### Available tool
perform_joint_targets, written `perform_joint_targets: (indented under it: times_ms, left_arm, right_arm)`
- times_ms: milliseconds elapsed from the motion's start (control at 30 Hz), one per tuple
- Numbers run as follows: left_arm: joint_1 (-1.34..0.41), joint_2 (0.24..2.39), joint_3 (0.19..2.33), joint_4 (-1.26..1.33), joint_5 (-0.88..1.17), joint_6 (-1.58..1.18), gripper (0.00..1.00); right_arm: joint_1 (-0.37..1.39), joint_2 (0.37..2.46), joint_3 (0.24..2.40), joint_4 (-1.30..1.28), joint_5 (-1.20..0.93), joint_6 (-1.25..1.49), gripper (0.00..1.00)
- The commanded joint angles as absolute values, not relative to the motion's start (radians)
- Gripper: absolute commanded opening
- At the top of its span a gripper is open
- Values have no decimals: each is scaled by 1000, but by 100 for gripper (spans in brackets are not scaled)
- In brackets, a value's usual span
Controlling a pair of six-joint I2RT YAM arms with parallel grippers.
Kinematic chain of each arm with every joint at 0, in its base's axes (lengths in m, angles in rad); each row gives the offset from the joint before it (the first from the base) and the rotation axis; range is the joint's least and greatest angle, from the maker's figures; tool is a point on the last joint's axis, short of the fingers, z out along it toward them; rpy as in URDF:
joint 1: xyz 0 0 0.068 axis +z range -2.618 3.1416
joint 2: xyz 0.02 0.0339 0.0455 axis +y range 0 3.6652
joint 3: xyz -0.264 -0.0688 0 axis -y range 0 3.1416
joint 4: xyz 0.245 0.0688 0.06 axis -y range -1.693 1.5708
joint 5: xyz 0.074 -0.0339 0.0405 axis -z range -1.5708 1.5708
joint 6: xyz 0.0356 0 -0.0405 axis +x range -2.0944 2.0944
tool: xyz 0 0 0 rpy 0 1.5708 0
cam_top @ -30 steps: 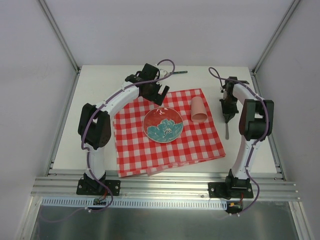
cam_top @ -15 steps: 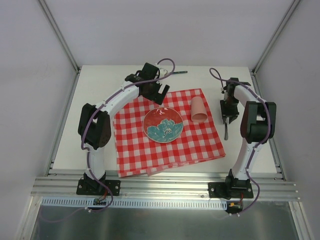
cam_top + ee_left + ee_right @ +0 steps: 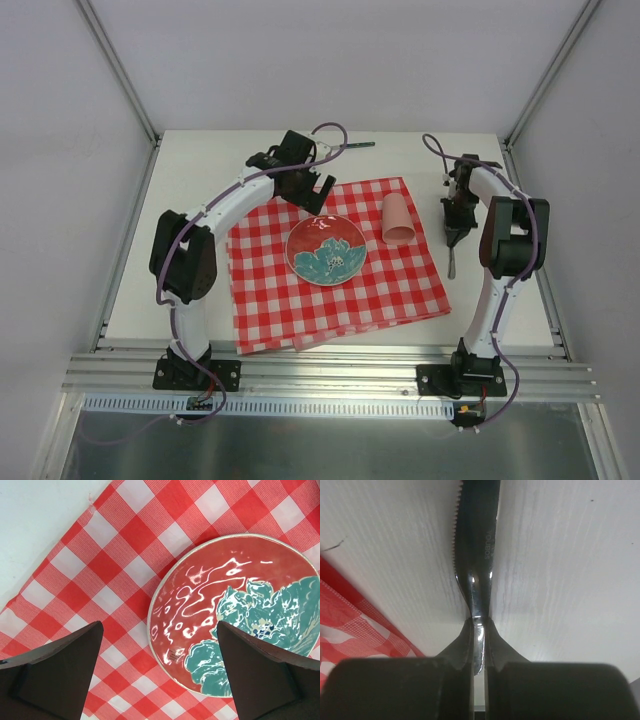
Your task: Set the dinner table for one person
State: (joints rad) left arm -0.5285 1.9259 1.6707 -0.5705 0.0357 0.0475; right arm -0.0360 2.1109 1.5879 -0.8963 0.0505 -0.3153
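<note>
While the desk [image 3: 190,190] is only part laid, off-white top filling the middle of the top view and rail along its lower edge, the job in hand looks like placing the knife [image 3: 475,540]. Checked cloth [image 3: 300,300] sits mid-desk, plate [image 3: 326,249] on it near centre, pink cup [image 3: 398,220] on the cloth's upper right, tipped on its side. Slim dark utensil [image 3: 358,146] lies at the top of the desk, too small to identify. Right hand [image 3: 456,232] is pinched tight on the knife, over bare desk just right of the cloth, handle end pointing to the bottom of the frame. Wrist view shows the fingers on the narrow neck, serrated blade running up the frame close over the desk; contact or not, can't tell. Left hand [image 3: 318,188] is spread wide, holding nothing, above the cloth's upper-left part beside the plate. To do it well, I'd say: keep the knife parallel to the cloth's right edge, get it low until it bears on the desk, then open slowly. Held flat like this it'll likely stay flat on release, but don't let go from height. Keep clear of the cup.
</note>
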Motion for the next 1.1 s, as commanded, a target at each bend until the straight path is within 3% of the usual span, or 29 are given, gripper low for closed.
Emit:
perform_joint_targets:
  times_ms: [0,300,667,867,900,1000,1067]
  left_arm:
    - [-529,1868,1686,-571,5,86,99]
    - [-548,1885,1691,-548,-132,126,99]
    - [-532,1882,1746,-538,-127,163,99]
    - [-515,1881,1750,-542,-127,182,99]
    - [-514,1881,1755,-541,-129,187,99]
    - [-499,1878,1776,-545,-127,186,99]
    - [-485,1876,1789,-546,-129,187,99]
  right_arm:
    - [-43,2131,1603,-890,-57,-322,0]
    - [-77,2008,1510,-829,-104,-264,0]
    - [-89,1833,1283,-589,-127,-189,0]
    - [-94,1831,1299,-554,-114,-202,0]
    - [-94,1836,1308,-542,-110,-202,2]
    - [-92,1833,1289,-503,-77,-167,26]
    - [-86,1812,1255,-468,-45,-126,30]
